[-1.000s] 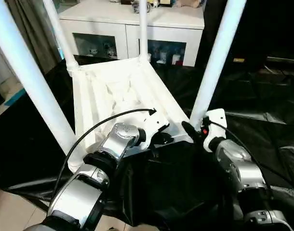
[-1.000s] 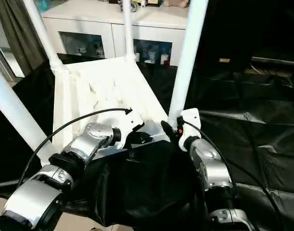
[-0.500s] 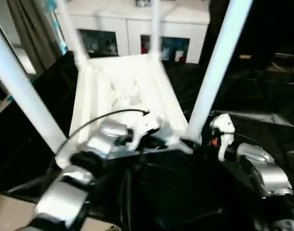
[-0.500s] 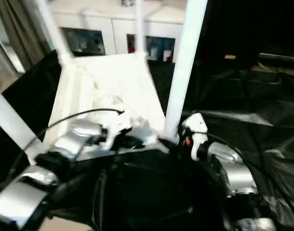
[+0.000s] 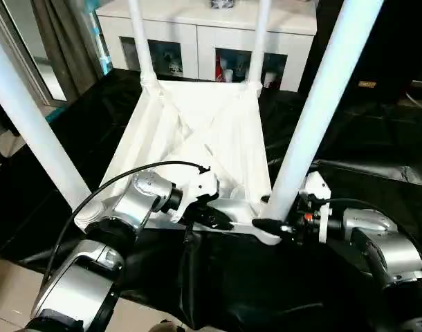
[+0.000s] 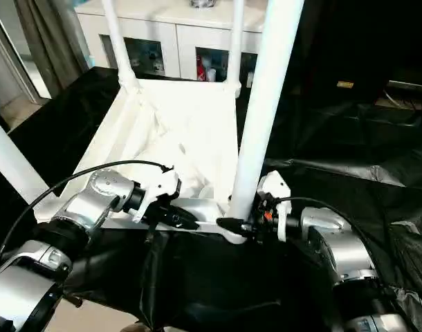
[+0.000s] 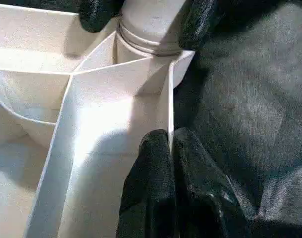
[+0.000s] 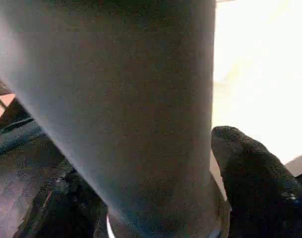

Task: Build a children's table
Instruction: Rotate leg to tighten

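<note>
The children's table (image 5: 211,131) lies upside down on black cloth, its X-ribbed underside up and all four white legs standing in the corner sockets. My left gripper (image 5: 221,221) is shut on the thin near rim wall of the table top, pinching it between both fingers (image 7: 151,163). My right gripper (image 5: 270,216) sits at the base of the near right leg (image 5: 322,104), one black finger (image 8: 255,183) pressed against each side just above the socket (image 7: 146,29). The near left leg (image 5: 31,124) rises beside my left forearm.
A white cabinet (image 5: 197,17) with glass-fronted shelves stands right behind the table. Crumpled black cloth (image 5: 363,138) covers the floor around and to the right. A curtain (image 5: 59,41) hangs at the far left, with pale floor tiles (image 5: 10,304) at the near left.
The camera has shifted and tilted. My right gripper has turned and opened wider around the base of the near right leg. The left gripper keeps its hold on the rim.
</note>
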{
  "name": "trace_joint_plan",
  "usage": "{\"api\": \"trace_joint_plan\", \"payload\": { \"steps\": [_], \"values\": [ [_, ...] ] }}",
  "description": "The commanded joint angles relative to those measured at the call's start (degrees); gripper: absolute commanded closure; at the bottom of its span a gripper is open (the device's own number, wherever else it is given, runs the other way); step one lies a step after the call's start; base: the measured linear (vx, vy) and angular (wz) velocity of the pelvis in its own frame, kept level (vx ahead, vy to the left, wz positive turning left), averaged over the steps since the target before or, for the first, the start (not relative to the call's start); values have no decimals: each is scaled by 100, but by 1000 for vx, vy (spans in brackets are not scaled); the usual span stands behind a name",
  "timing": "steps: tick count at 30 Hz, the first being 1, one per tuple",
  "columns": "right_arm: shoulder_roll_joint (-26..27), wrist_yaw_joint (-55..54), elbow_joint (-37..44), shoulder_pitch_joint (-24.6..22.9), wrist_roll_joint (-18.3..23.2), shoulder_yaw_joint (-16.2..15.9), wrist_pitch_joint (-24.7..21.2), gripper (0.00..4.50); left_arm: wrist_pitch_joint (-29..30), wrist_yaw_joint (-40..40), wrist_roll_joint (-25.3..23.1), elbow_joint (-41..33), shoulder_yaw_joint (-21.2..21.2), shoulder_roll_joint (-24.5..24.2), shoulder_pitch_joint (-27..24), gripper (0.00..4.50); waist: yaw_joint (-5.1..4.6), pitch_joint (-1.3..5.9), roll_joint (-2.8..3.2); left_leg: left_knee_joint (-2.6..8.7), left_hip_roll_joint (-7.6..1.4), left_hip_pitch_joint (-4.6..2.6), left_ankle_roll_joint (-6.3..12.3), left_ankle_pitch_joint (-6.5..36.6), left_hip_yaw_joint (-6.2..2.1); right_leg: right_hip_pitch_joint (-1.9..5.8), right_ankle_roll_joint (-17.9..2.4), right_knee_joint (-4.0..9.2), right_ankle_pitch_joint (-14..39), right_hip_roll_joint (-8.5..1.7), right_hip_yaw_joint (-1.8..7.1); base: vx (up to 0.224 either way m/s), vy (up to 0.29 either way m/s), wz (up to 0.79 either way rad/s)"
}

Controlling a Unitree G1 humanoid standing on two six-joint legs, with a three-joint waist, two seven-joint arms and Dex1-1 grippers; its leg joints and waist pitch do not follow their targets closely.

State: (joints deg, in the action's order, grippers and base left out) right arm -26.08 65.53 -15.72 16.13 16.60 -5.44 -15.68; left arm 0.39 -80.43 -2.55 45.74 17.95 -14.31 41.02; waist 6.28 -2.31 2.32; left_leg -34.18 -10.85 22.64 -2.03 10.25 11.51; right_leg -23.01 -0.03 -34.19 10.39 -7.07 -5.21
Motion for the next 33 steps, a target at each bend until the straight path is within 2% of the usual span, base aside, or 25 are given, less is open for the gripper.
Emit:
{"api": "trace_joint_plan", "payload": {
  "steps": [1, 3, 5, 6, 8, 9, 10, 11, 13, 14, 15, 18, 20, 21, 23, 24, 26, 27, 28, 29, 30, 32, 33],
  "values": [
    [-48, -23, 111, -19, 61, 3, -34, 164, 44, -115, 62, -177, 75, 49, -20, 450, -17, 374, -54, 436, -286, -155, 296, 1217, -108, 277, -1443, 324, 595, -235, 245, 0, 0, 0],
    [41, -221, 37, -37, -47, -1, 31, 182, 12, 226, 8, -77, 18, 141, 24, 450, -20, 376, -60, 423, -276, -145, 341, 1114, -105, 281, -1475, 312, 479, -234, 240, 0, 0, 0],
    [213, -684, -167, 1, -270, 8, 86, 185, -29, 782, -67, 135, -86, 284, 128, 450, -39, 358, -60, 430, -271, -142, 331, 1188, -102, 262, -1452, 338, 609, -237, 243, 0, 0, 0],
    [378, -1292, -500, 107, -544, 24, 167, 197, -39, 1118, -102, 281, -149, 383, 209, 450, -53, 341, -61, 449, -263, -157, 230, 1361, -109, 254, -1382, 378, 954, -247, 241, 0, 0, 0],
    [571, -1944, -876, 214, -833, 27, 264, 202, -34, 1483, -148, 425, -204, 501, 295, 450, -121, 297, -55, 493, -240, -172, 18, 1786, -130, 247, -1226, 459, 1686, -254, 232, 0, 0, 0],
    [707, -2251, -1017, 245, -902, 47, 253, 205, 5, 1720, -170, 500, -233, 599, 346, 450, -177, 285, -69, 517, -241, -196, -132, 2082, -166, 248, -1003, 515, 2228, -266, 227, 0, 0, 0],
    [707, -2251, -1017, 245, -902, 47, 253, 208, 5, 1720, -170, 500, -233, 599, 346, 450, -197, 276, -65, 527, -241, -198, -154, 2149, -170, 241, -969, 531, 2310, -258, 230, 0, 0, 0],
    [984, -2717, -1127, 262, -927, 98, 179, 214, 104, 2132, -189, 602, -287, 797, 423, 450, -231, 273, -58, 535, -245, -214, -183, 2278, -173, 216, -933, 544, 2376, -248, 234, 0, 0, 0],
    [1189, -3073, -1186, 286, -951, 133, 134, 221, 212, 2397, -167, 667, -339, 951, 477, 450, -265, 251, -74, 538, -228, -243, -201, 2443, -178, 191, -900, 591, 2537, -246, 227, 0, 0, 0],
    [1255, -3211, -1212, 299, -968, 150, 126, 229, 233, 2473, -163, 681, -349, 998, 487, 450, -300, 234, -86, 539, -212, -252, -193, 2580, -189, 189, -814, 618, 2818, -247, 210, 0, 0, 0],
    [1352, -3391, -1254, 323, -977, 177, 91, 235, 273, 2627, -170, 709, -367, 1065, 506, 450, -332, 208, -86, 533, -201, -295, -187, 2781, -195, 154, -686, 680, 3206, -248, 195, 0, 0, 0],
    [1662, -3992, -1438, 417, -1152, 194, 102, 239, 316, 3022, -195, 849, -401, 1272, 569, 450, -368, 218, -66, 543, -199, -315, -222, 2893, -233, 156, -531, 726, 3462, -254, 165, 0, 0, 0],
    [1873, -4098, -1555, 463, -1184, 127, 298, 239, 288, 3160, -220, 938, -389, 1409, 599, 450, -394, 238, -58, 588, -209, -300, -246, 2869, -257, 200, -491, 728, 3300, -246, 138, 0, 0, 0],
    [1901, -4059, -1564, 464, -1180, 101, 361, 208, 279, 3170, -219, 948, -381, 1428, 603, 450, -405, 225, -59, 607, -213, -294, -227, 2964, -258, 189, -509, 745, 3180, -239, 144, 0, 0, 0],
    [1932, -3841, -1456, 431, -1088, 65, 374, 177, 264, 3168, -211, 948, -379, 1437, 606, 450, -410, 212, -63, 603, -210, -338, -208, 3103, -249, 155, -523, 770, 3212, -234, 147, 0, 0, 0],
    [1929, -3678, -1346, 411, -1021, 58, 378, 175, 251, 3154, -218, 949, -388, 1424, 610, 450, -417, 214, -57, 605, -208, -358, -185, 3168, -250, 149, -557, 778, 3175, -234, 151, 0, 0, 0],
    [1880, -3545, -1269, 402, -978, 48, 402, 168, 225, 3080, -214, 924, -375, 1384, 599, 450, -418, 230, -52, 624, -218, -338, -169, 3121, -254, 182, -590, 759, 2988, -234, 161, 0, 0, 0],
    [1739, -3160, -1083, 371, -869, 11, 402, 156, 167, 2886, -203, 877, -350, 1285, 569, 450, -414, 246, -57, 652, -233, -304, -144, 2970, -252, 215, -668, 719, 2701, -234, 183, 0, 0, 0],
    [1682, -3008, -1008, 355, -831, -5, 389, 132, 138, 2808, -203, 870, -341, 1248, 560, 450, -403, 241, -66, 649, -233, -305, -104, 2932, -235, 214, -738, 717, 2549, -231, 201, 0, 0, 0],
    [1582, -2799, -909, 327, -776, -28, 374, 127, 90, 2659, -199, 835, -317, 1189, 530, 450, -399, 242, -70, 643, -231, -308, -84, 2908, -223, 207, -781, 711, 2498, -238, 214, 0, 0, 0],
    [1455, -2543, -794, 293, -710, -59, 367, 127, 23, 2467, -197, 793, -286, 1114, 493, 450, -386, 253, -79, 640, -227, -289, -17, 2779, -217, 240, -842, 693, 2385, -248, 226, 0, 0, 0],
    [1225, -2117, -607, 232, -574, -85, 352, 127, -86, 2108, -163, 689, -235, 982, 424, 450, -359, 284, -83, 632, -241, -244, 110, 2394, -203, 293, -961, 647, 1957, -261, 248, 0, 0, 0],
    [1136, -1975, -541, 217, -529, -90, 319, 127, -107, 1960, -139, 645, -220, 932, 403, 450, -351, 301, -91, 616, -246, -209, 212, 2095, -184, 317, -1082, 593, 1555, -259, 256, 0, 0, 0]
  ]
}}
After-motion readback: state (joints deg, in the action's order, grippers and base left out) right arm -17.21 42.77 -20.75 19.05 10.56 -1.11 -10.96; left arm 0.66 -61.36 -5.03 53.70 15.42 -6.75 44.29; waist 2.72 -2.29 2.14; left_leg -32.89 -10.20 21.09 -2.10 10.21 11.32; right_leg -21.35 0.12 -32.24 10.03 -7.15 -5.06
